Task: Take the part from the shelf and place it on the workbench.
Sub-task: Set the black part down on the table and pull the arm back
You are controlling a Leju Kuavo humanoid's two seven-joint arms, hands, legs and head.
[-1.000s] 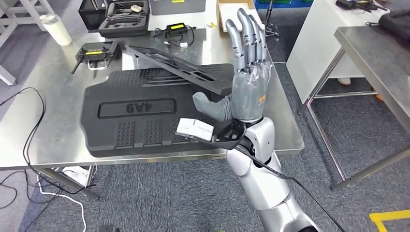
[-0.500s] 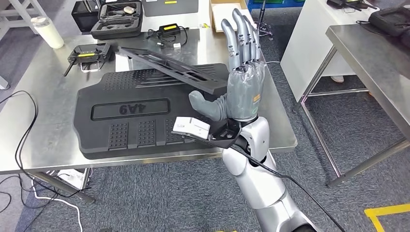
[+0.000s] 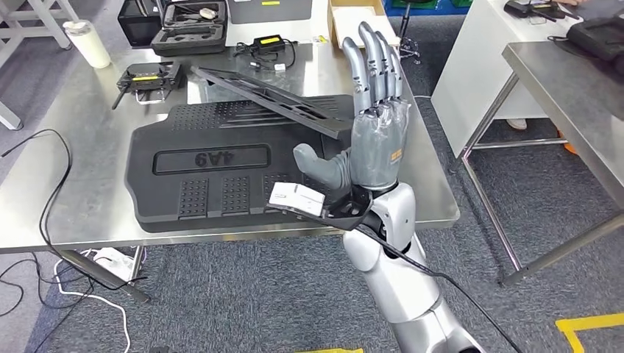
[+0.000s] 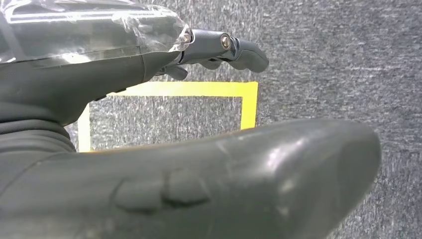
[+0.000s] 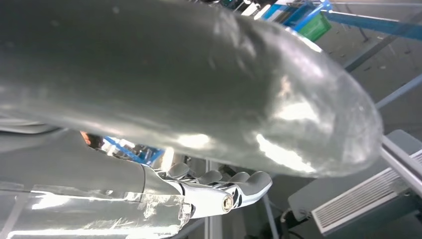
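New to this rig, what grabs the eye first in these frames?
The right hand, raised upright with fingers straight and apart, empty, in front of the steel table's right end. Behind it a big black moulded panel stamped 9A4 lies flat on the table, with a long black slatted strip leaning across its far edge. The left hand hangs over grey carpet with yellow floor tape.

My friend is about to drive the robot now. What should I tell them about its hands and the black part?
Right hand: raised over the workbench, fingers straight and apart, holding nothing.
Left hand: hanging over the carpet by a yellow floor mark, holding nothing.
Part: a long black strip lying tilted on the big black tray on the workbench, near the right hand's fingers.
Done: the part appears placed.
Left: draw the right arm back.
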